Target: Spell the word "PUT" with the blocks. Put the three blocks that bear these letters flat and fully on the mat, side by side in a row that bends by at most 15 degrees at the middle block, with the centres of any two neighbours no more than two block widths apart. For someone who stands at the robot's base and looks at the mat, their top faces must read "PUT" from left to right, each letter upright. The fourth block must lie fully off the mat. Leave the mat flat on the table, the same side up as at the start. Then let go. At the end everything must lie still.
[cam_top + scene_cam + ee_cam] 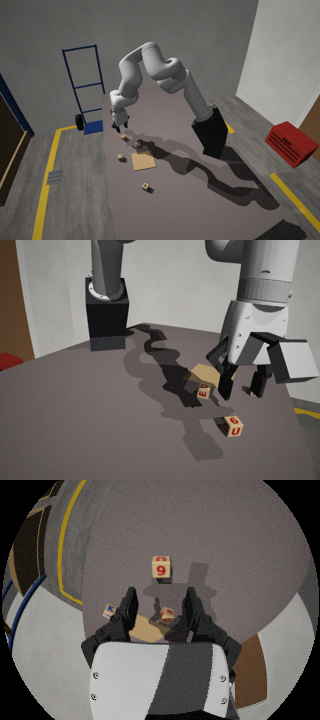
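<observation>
The gripper [122, 129] [242, 397] [161, 591] is open and empty, above the table. A block with a red U on a side face [123, 137] [233, 426] [161, 568] stands near it; its top reads 6 or 9. A block with a red E on a side face [137, 144] [203, 392] [167, 614] stands beside the mat [143, 161] [204, 373] [147, 629]; its top character is unclear. A block with blue characters, one a K [120, 157] [254, 394] [109, 611], stands off the mat, partly behind a finger in the exterior view. A block showing a dark P [145, 186] lies off the mat.
The arm's black base [210, 134] [108, 322] stands at the table's far side in the exterior view. The arm's shadow falls across the table and part of the mat. A red box [292, 144] and a blue hand truck [94, 127] stand beyond the table.
</observation>
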`<state>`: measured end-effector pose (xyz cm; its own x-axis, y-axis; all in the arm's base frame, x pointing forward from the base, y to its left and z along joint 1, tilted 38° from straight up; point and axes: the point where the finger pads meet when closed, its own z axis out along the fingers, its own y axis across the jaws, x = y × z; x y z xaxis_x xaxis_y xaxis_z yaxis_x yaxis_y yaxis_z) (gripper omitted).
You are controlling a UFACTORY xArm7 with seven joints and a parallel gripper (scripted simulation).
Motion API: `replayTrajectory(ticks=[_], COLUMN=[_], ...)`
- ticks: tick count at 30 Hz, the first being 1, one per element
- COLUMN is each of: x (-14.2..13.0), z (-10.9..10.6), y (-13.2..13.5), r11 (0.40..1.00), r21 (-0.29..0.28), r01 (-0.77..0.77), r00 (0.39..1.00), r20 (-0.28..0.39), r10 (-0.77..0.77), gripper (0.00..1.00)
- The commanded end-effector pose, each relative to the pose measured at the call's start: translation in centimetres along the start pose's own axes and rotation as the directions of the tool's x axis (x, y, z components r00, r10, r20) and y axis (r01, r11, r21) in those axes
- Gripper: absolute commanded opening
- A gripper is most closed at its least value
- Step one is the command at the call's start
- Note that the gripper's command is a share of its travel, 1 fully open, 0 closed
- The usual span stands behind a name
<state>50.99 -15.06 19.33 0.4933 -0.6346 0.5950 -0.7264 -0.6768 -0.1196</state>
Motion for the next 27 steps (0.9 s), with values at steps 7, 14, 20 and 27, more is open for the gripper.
replayTrajectory(ticks=[7, 14, 20, 27], x=[0.1, 0.1, 0.1, 0.1], z=[0.5, 1.1, 2.1, 3.2], y=[-0.1, -0.1, -0.1, -0.1], r11=[1.0, 1.0, 1.0, 1.0], r21=[0.002, 0.002, 0.002, 0.002], r01=[0.0, 0.0, 0.0, 0.0], r00=[1.0, 1.0, 1.0, 1.0], r20=[-0.002, -0.002, -0.002, -0.002], r10=[0.0, 0.0, 0.0, 0.0], gripper=[0.69, 0.69, 0.69, 0.69])
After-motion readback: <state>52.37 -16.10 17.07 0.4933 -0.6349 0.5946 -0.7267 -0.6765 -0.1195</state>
